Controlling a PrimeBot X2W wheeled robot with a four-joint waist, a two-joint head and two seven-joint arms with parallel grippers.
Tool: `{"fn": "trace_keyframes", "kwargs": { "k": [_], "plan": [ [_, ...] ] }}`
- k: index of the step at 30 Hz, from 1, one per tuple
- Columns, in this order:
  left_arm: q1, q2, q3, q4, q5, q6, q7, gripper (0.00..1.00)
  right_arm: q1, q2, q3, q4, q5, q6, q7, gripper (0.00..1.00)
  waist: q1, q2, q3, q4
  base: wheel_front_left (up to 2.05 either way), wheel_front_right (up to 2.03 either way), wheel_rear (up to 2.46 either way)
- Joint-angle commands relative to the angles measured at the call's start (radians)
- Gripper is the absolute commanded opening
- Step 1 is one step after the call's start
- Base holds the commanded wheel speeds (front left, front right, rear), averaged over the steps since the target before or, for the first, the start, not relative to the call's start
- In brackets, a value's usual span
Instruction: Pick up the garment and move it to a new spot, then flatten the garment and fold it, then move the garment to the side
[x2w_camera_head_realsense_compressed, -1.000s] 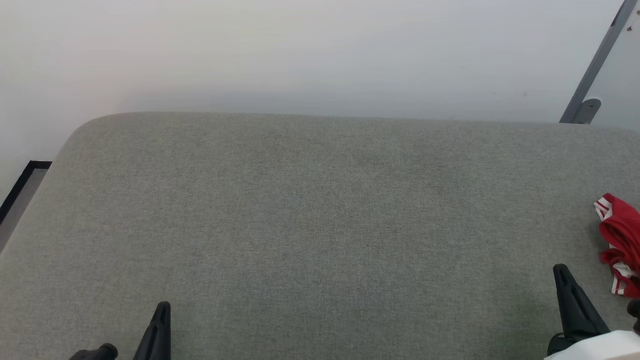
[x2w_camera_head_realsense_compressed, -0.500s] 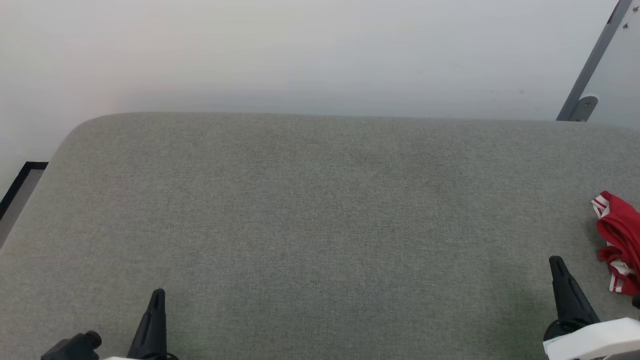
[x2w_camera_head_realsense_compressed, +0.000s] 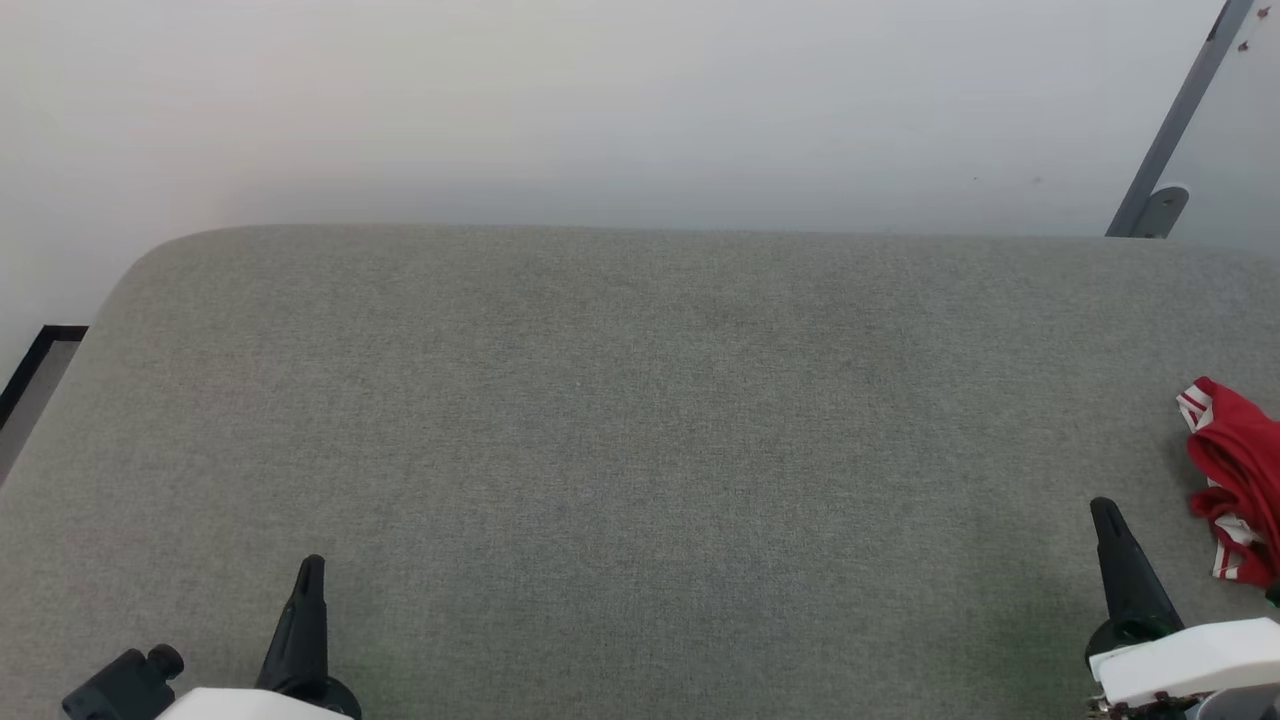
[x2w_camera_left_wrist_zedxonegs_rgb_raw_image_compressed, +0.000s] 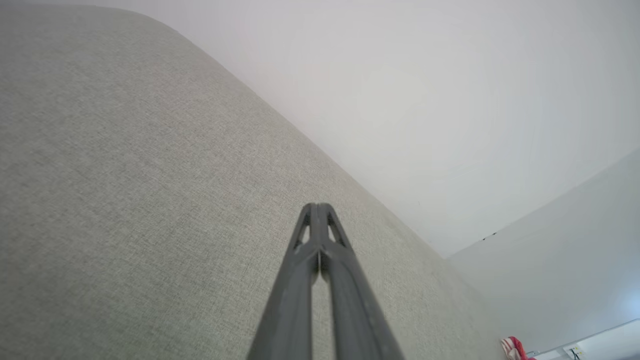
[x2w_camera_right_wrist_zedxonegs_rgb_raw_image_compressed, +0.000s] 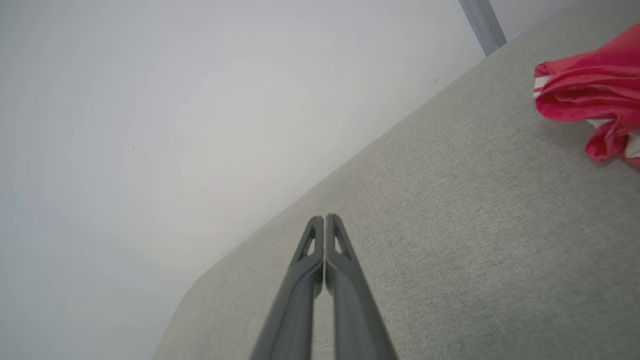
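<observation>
left gripper (x2w_camera_head_realsense_compressed: 310, 572), jaws clenched on nothing, is low over the grey worktop (x2w_camera_head_realsense_compressed: 640, 420). right gripper (x2w_camera_head_realsense_compressed: 1105, 515), also clenched and empty, is nearer the crumpled red garment (x2w_camera_head_realsense_compressed: 1235, 465), which lies near its right and slightly ahead, long axis running front to back.

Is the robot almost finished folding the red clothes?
Nothing looks done: the garment lies crumpled at the right of the grey cushion. Nothing is in hand: the left gripper and right gripper are both shut and empty, the right one near the garment but not touching. Everything is left: picking up, moving, flattening, folding, setting aside.
</observation>
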Motion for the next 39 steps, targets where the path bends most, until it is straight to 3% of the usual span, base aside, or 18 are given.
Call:
{"fn": "trace_keyframes", "kwargs": {
  "k": [1,13,16,39],
  "plan": [
    [-0.028,0.001,0.009,-0.007,-0.037,0.0,0.009,0.0,-0.026,0.001,-0.005,-0.006,0.034,0.0,0.007,0.0,0.0,0.0,0.0,-0.001,0.0,0.0,0.0],
    [-0.058,-0.007,0.02,0.005,-0.167,0.0,0.044,0.0,-0.052,0.019,-0.009,0.014,0.149,0.0,0.031,0.0,0.0,0.0,0.003,-0.008,0.0,0.0,0.0],
    [-0.082,-0.014,0.029,0.015,-0.273,0.0,0.073,0.0,-0.071,0.033,-0.013,0.031,0.243,0.0,0.05,0.0,0.0,0.0,0.005,-0.013,0.0,0.0,0.0],
    [-0.132,-0.033,0.051,0.036,-0.482,0.0,0.132,0.0,-0.11,0.063,-0.021,0.065,0.429,0.0,0.088,0.0,0.0,0.0,0.01,-0.027,0.0,0.0,0.0]
  ]
}}
